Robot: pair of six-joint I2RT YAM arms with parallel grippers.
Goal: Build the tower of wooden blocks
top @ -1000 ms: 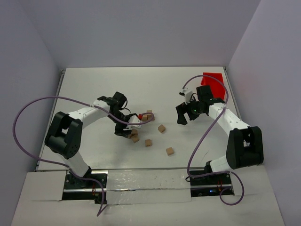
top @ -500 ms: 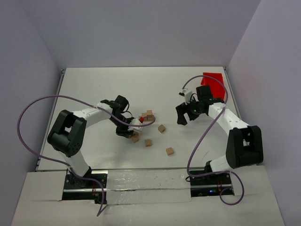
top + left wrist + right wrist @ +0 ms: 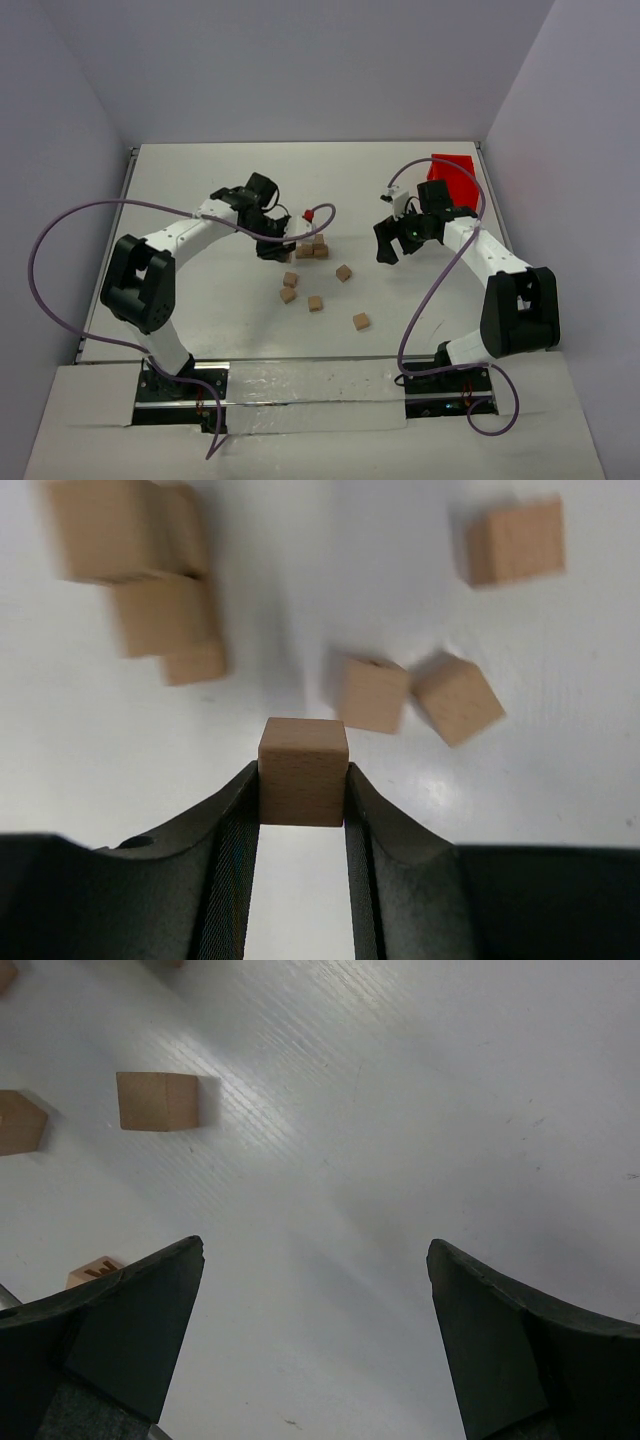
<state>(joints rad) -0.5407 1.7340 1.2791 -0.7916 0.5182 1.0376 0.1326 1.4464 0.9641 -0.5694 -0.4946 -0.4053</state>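
My left gripper (image 3: 303,772) is shut on one wood block (image 3: 303,765), held above the table; in the top view the left gripper (image 3: 276,246) hangs just left of the tower (image 3: 313,247). The tower is a small low stack of tan cubes, blurred at the upper left of the left wrist view (image 3: 140,575). Loose wood blocks lie in front of it (image 3: 291,279), (image 3: 315,303), (image 3: 343,272), (image 3: 361,321). My right gripper (image 3: 392,247) is open and empty above bare table (image 3: 315,1250), right of the blocks.
The red plastic bin (image 3: 452,178) stands at the back right corner, behind the right arm. Purple cables loop from both arms; a small red piece (image 3: 308,213) sits on the left cable just behind the tower. Walls close in the table's sides.
My left gripper has risen and moved back from the loose blocks to beside the tower, carrying a block. The right arm has not moved.
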